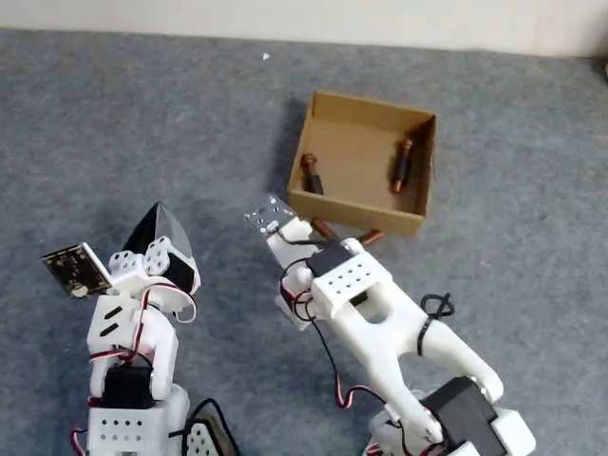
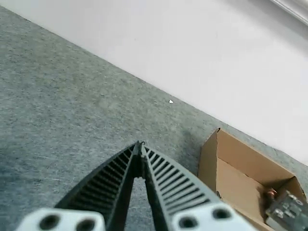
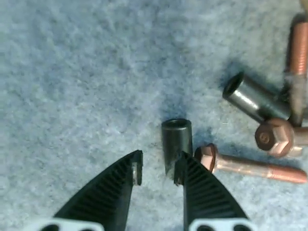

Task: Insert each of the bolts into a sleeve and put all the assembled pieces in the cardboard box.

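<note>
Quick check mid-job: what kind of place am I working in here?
Probably an indoor robot test setup: grey carpet-like surface against a plain white wall, with a cardboard box and loose bolts laid out.

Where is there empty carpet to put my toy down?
Bare carpet lies between the left gripper and the cardboard box, and again right of the box. Crowded: in front of the box, where the right gripper sits among loose bolts and sleeves.

**Copper and charcoal on grey**

We see a brown cardboard box (image 1: 353,213) on mottled grey carpet (image 1: 114,123). Inside it, 2 pieces (image 1: 402,163) show copper heads and dark bodies. Just beside the box, copper bolts (image 3: 255,168) lie by charcoal sleeves (image 3: 176,137). White arms (image 1: 370,304) carry black, ribbed fingers (image 3: 108,192).
</note>
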Action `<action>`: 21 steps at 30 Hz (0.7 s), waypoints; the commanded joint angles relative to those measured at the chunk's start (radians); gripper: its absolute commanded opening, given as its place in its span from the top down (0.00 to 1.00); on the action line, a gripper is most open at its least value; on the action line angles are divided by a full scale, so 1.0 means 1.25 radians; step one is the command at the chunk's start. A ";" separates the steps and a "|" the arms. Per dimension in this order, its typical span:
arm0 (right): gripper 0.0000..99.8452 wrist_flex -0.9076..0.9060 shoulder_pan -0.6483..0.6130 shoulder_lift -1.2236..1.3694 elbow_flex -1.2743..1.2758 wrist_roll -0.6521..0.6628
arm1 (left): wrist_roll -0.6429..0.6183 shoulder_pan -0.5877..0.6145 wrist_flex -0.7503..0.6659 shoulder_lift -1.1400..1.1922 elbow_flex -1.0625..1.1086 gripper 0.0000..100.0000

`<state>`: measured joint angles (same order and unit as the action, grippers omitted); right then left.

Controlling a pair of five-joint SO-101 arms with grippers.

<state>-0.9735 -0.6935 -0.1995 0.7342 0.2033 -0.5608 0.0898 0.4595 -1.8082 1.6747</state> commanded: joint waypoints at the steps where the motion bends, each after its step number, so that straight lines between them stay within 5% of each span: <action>1: 0.90 0.028 -0.008 0.051 -0.004 0.009 | 0.007 0.009 -0.020 -0.010 0.015 0.99; 10: 0.99 0.028 -0.006 0.098 0.001 0.079 | 0.007 0.008 -0.020 -0.012 0.015 0.99; 21: 0.99 0.023 -0.009 0.143 -0.004 0.090 | 0.007 0.008 -0.020 -0.012 0.015 0.99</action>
<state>-0.9505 -0.6920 -0.0384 0.7281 0.3015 -0.5608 0.0898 0.4595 -1.8082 1.6763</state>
